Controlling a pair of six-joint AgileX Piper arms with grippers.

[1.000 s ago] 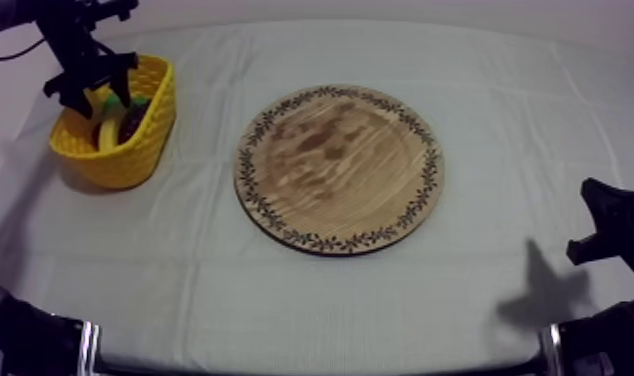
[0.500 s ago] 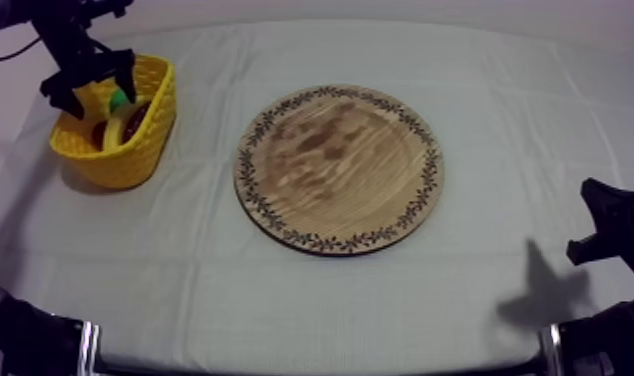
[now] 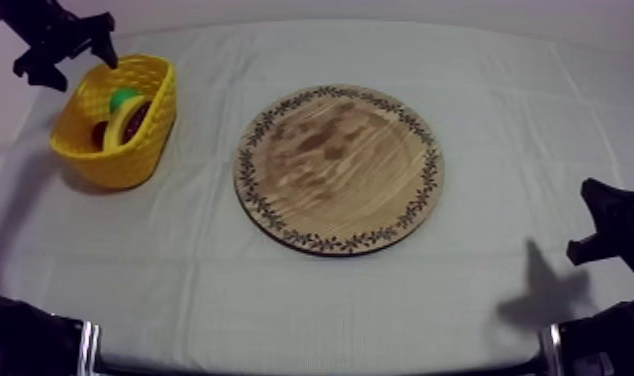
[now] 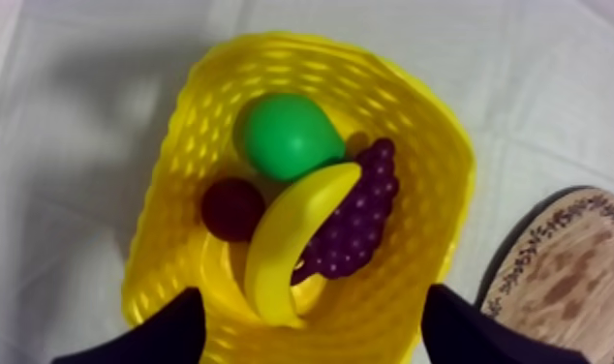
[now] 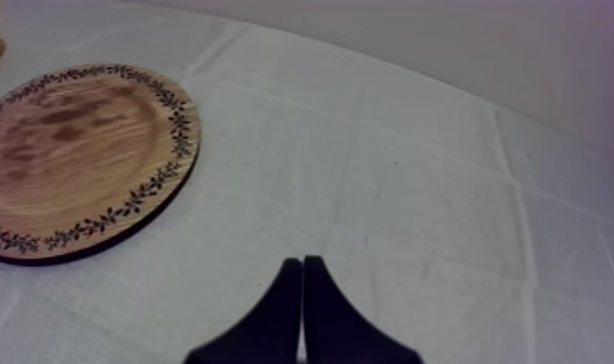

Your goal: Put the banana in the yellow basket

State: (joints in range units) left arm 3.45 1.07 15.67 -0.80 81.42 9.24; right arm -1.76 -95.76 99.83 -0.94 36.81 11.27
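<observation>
The banana (image 4: 291,242) lies inside the yellow basket (image 4: 437,126), slanted across the bunch of grapes (image 4: 354,223), with the pear (image 4: 287,136) at its upper end and the small red fruit (image 4: 231,208) just beside it. Above the basket hangs the left gripper (image 4: 316,334), fingers spread wide with nothing between them (so nothing grips the banana), and the wooden board (image 3: 339,168) at the table's middle lies bare. The right gripper (image 5: 303,310) sits low at its own side, fingers pressed together on nothing; I judge the task done, with only a retreat of the left arm remaining.
</observation>
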